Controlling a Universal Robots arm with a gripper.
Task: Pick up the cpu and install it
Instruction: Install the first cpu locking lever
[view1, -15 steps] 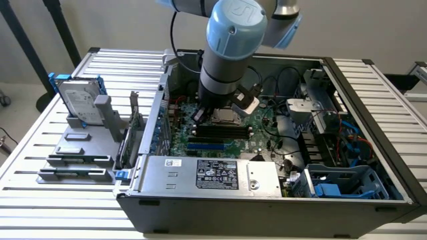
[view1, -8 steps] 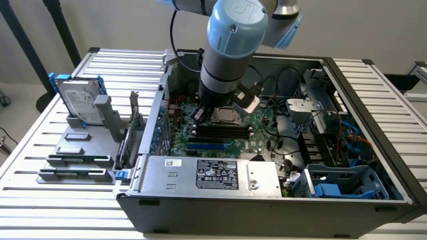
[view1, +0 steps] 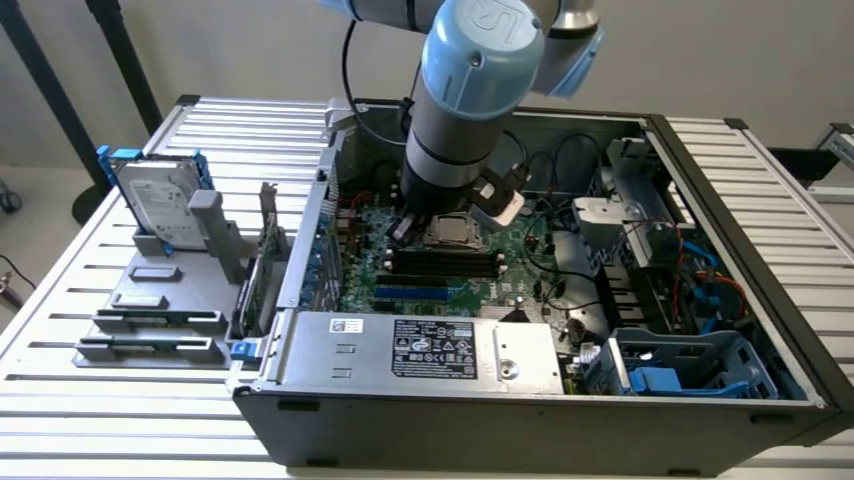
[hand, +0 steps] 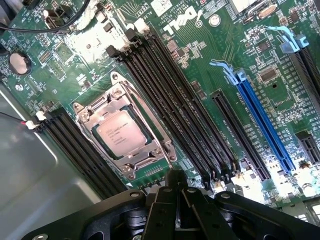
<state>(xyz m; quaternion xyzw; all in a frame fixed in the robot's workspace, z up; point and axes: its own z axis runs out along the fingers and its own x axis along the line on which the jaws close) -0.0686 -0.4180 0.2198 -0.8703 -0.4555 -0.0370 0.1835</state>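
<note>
Pale walls stand behind a slatted metal table (view1: 80, 330), and on it lies an opened computer case (view1: 534, 400) with its side off and the green motherboard (view1: 467, 270) exposed. Toward the exterior view's left, outside the case, a grey fixture (view1: 160, 300) holds a silver hard drive in a blue bracket (view1: 158, 205), standing upright, with flat grey blocks (view1: 150, 320) lying in front of it.

Over the board the robot arm (view1: 461, 110) reaches down into the case, and its gripper (hand: 175, 182) hangs just above the board with its black fingers (hand: 167, 200) drawn together, nothing between them.

In the wrist view the cpu (hand: 121, 133) sits flat inside the socket frame (hand: 125, 132), its silver top facing up with printed text on it, and the metal frame surrounds it on all sides. Whether the frame is latched down I cannot tell from this angle. The closed fingertips lie near one corner of the socket, apart from the chip. Black memory slots (hand: 180, 105) run alongside the socket on both sides, and a long blue slot (hand: 262, 122) lies farther off across the board.

In the exterior view the socket (view1: 451, 232) shows just beside the arm's lower end.
</note>
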